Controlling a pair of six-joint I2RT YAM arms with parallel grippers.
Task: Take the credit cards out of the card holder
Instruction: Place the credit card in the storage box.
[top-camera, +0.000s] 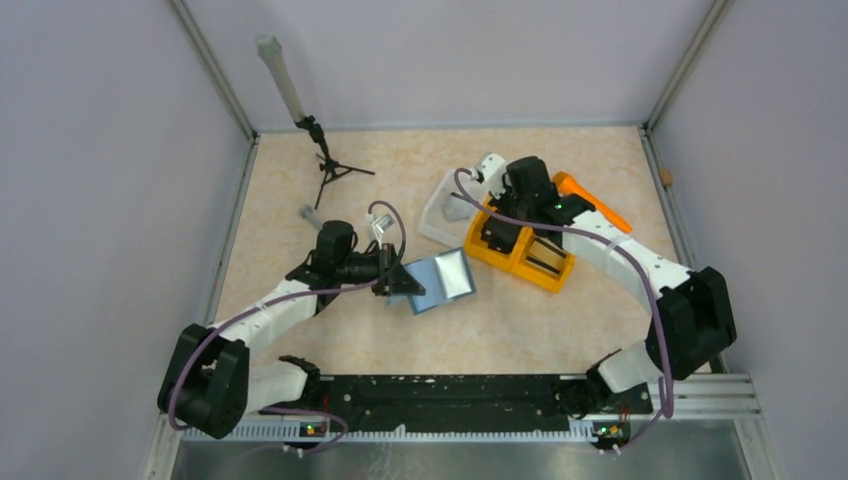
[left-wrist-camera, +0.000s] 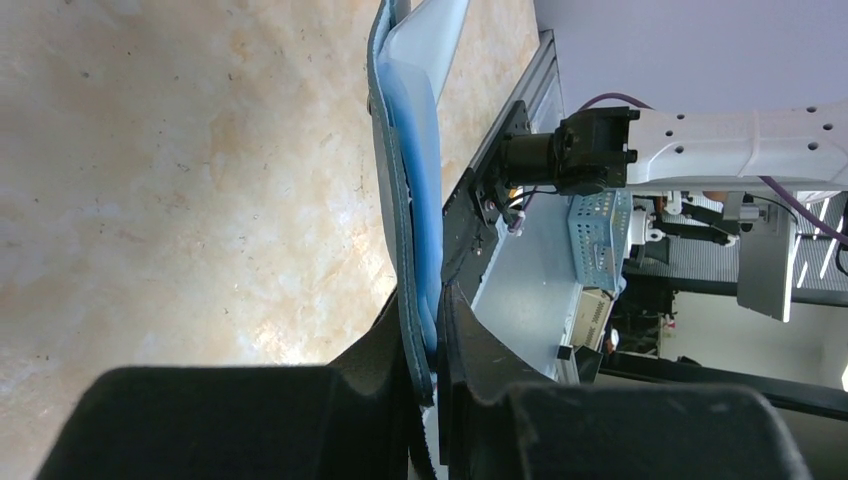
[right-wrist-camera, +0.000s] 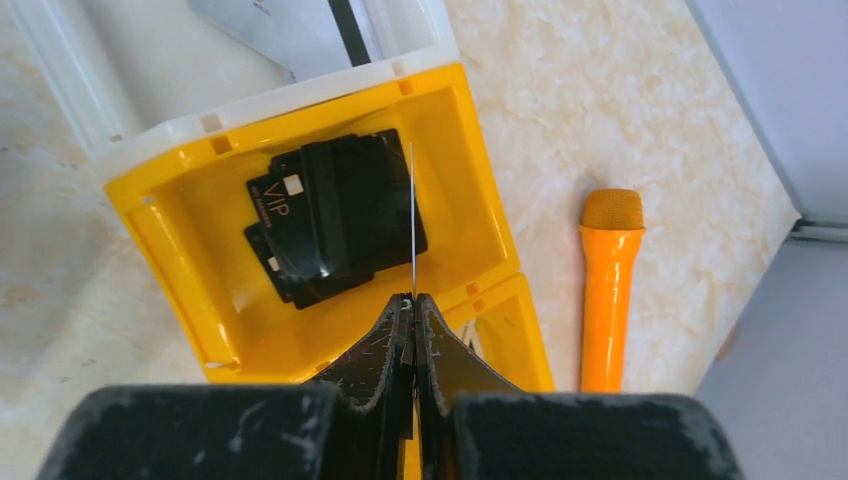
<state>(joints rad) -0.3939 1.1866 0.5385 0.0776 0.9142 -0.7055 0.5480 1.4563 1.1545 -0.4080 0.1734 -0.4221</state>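
Note:
The teal-blue card holder (top-camera: 440, 281) is held open above the table's middle, its grey panel up. My left gripper (top-camera: 400, 283) is shut on its left edge; in the left wrist view the holder (left-wrist-camera: 410, 200) stands edge-on between the jaws (left-wrist-camera: 430, 350). My right gripper (top-camera: 497, 228) hovers over the orange divided bin (top-camera: 518, 252), shut on a thin card seen edge-on (right-wrist-camera: 412, 215). Black cards (right-wrist-camera: 335, 215), one marked VIP, lie in the bin's compartment (right-wrist-camera: 200, 270) right under it.
A white tray (top-camera: 440, 212) touches the bin's left side. An orange handled tool (top-camera: 590, 200) lies to the right of the bin; it also shows in the right wrist view (right-wrist-camera: 605, 290). A small black tripod with a grey tube (top-camera: 310, 130) stands at the back left.

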